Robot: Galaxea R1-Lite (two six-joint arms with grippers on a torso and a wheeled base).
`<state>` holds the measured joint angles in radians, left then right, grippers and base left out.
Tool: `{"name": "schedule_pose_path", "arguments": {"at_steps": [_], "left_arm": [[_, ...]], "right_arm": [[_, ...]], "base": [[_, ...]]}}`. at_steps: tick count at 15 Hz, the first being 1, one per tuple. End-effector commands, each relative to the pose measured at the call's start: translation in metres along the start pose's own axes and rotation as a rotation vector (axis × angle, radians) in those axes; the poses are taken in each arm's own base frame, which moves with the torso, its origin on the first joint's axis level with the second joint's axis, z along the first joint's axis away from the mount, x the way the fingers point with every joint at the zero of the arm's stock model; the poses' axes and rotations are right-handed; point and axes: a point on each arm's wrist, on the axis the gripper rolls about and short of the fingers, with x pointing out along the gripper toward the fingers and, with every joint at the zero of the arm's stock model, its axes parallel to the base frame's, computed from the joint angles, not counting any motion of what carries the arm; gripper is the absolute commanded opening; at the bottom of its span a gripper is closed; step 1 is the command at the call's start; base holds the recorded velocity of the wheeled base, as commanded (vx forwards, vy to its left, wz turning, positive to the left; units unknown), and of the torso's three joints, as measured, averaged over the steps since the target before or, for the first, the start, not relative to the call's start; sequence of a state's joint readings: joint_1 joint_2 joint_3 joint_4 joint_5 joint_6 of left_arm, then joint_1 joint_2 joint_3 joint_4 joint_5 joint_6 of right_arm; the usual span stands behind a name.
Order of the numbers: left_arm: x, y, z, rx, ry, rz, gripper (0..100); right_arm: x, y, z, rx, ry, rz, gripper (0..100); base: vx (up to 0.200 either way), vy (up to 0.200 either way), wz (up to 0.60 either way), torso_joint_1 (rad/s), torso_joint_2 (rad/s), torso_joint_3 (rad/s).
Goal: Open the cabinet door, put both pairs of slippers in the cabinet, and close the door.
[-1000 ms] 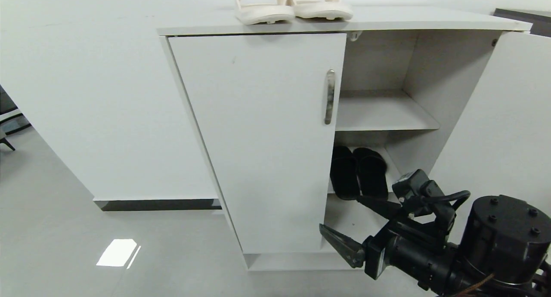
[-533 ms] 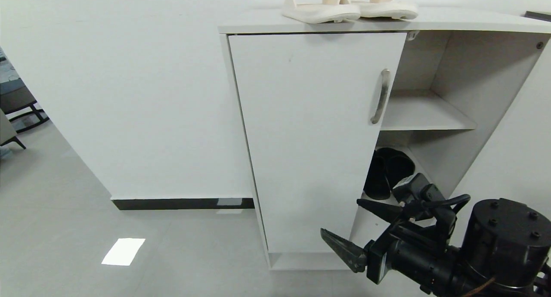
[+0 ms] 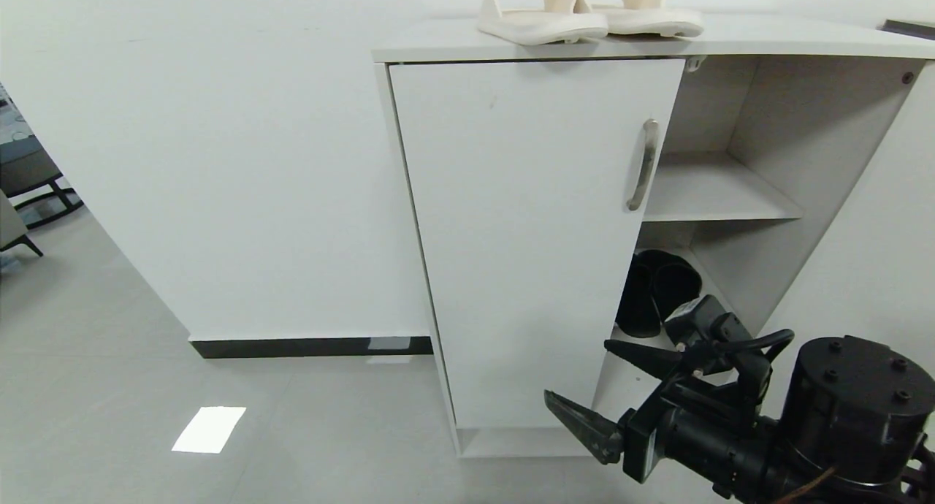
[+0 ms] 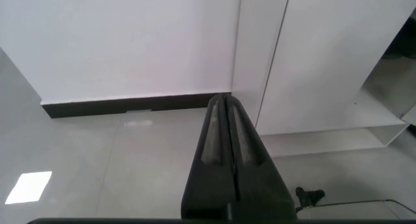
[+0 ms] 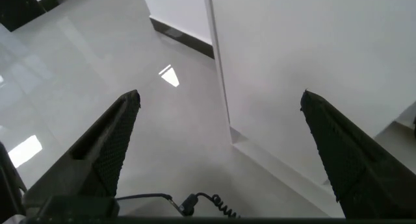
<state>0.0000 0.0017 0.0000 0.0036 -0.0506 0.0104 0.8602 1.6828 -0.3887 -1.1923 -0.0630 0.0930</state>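
- Head view has the right end effector (image 3: pixel 606 387) low in front of the cabinet (image 3: pixel 453 47). Its two fingers are spread wide and hold nothing, and the closed left-hand door (image 3: pixel 526 234) stands just beyond its tips.
- Left wrist view shows the left end effector (image 4: pixel 224 107) pressed shut and empty, aimed at the floor (image 4: pixel 97 159) near the cabinet's base.
- Black slippers (image 3: pixel 657 288) lie side by side on the lower shelf, just past the right end effector, so I judge one pair stowed.
- Cream slippers (image 3: pixel 584 14) sit high above it on the cabinet top, at the front lip. They are a thick-soled, moulded pair with broad straps.
- Fetching that pair looks like the step in hand. It calls for a long lift, a pinch taking both together, then a descent to the bare upper shelf (image 3: pixel 716 190).
- Open right-hand door (image 3: pixel 869 256), off to its right, is left for last.
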Motion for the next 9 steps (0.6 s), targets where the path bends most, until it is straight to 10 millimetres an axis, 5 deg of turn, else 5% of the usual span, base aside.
{"name": "schedule_pose_path", "arguments": {"at_steps": [1,9], "left_arm": [[0.0001,0.0000,0.0001,-0.001,0.001,0.000,0],[0.0001,0.0000,0.0001,0.000,0.001,0.000,0]], "right_arm": [[0.0002,-0.0003,-0.0011,0.000,0.004,0.002,100],[-0.0003,-0.0024,-0.0029,0.001,0.013,-0.004,100]], "base": [[0.000,0.000,0.00,0.071,-0.28,-0.212],[0.000,0.000,0.00,0.140,-0.42,-0.290]]}}
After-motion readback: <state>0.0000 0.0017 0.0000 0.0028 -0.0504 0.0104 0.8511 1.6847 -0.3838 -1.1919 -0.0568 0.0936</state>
